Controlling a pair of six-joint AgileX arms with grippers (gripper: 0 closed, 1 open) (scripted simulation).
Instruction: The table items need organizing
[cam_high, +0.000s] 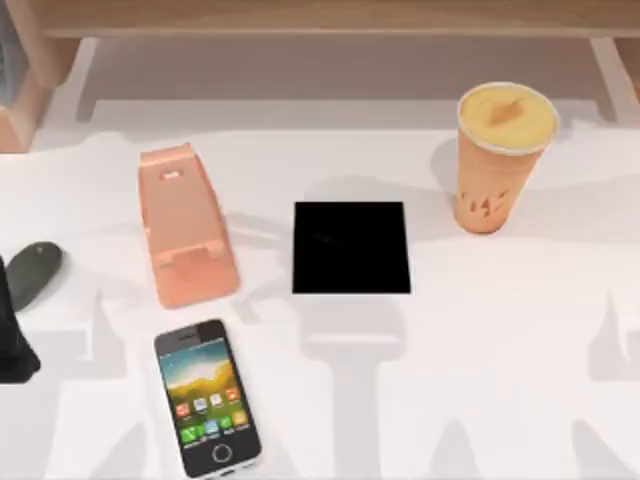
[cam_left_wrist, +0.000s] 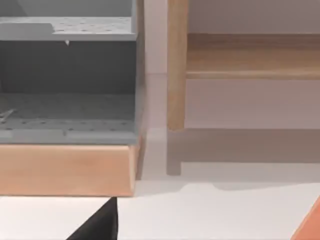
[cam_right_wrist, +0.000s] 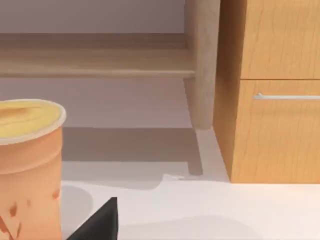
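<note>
The dark grey mouse (cam_high: 35, 272) lies at the table's (cam_high: 520, 350) left edge. My left gripper (cam_high: 12, 340) shows as a dark shape just in front of it, and a black corner of it (cam_left_wrist: 97, 225) appears in the left wrist view. The smartphone (cam_high: 208, 397) lies face up at the front left. An orange cup (cam_high: 500, 155) of yellow drink stands upright at the back right. The cup (cam_right_wrist: 27, 165) is also close in the right wrist view, beside a black corner of my right gripper (cam_right_wrist: 97, 225).
A salmon-pink wedge stand (cam_high: 185, 225) sits left of centre, and a flat black square pad (cam_high: 350, 247) lies at the middle. Wooden furniture (cam_high: 320, 20) lines the far side, with a grey shelf unit (cam_left_wrist: 67, 90) and a wooden drawer cabinet (cam_right_wrist: 275, 100).
</note>
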